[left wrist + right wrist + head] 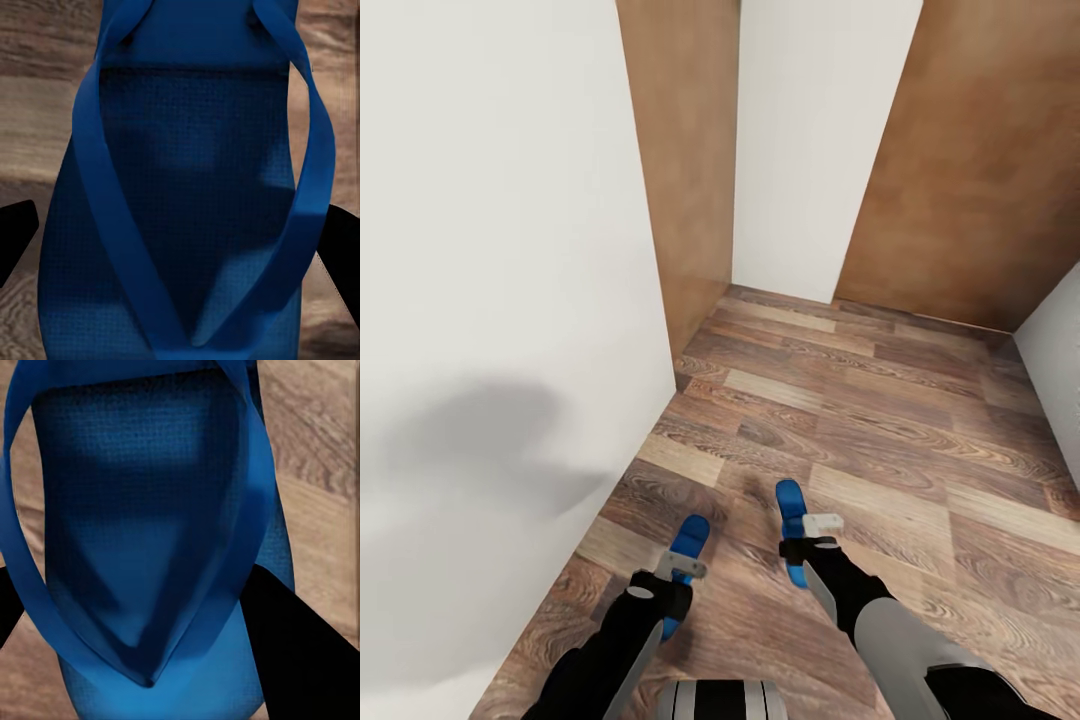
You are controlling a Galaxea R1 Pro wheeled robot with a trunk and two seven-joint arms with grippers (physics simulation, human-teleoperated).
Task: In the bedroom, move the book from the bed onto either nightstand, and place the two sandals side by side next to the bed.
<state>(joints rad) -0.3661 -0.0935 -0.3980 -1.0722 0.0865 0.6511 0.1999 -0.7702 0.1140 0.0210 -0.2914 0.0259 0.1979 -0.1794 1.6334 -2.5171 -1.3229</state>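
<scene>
I hold the two bright blue sandals low over the wood-plank floor, one in each hand. My left gripper is shut on one sandal, heel pointing ahead. In the left wrist view this sandal shows its straps, with a black finger at each side. My right gripper is shut on the other sandal. The right wrist view has that sandal close up beside a black finger. The book, the bed and the nightstand are out of view.
I am in a narrow passage. A white wall runs close along my left. Brown wooden panels flank a white wall ahead. The plank floor stretches forward and right to another white wall.
</scene>
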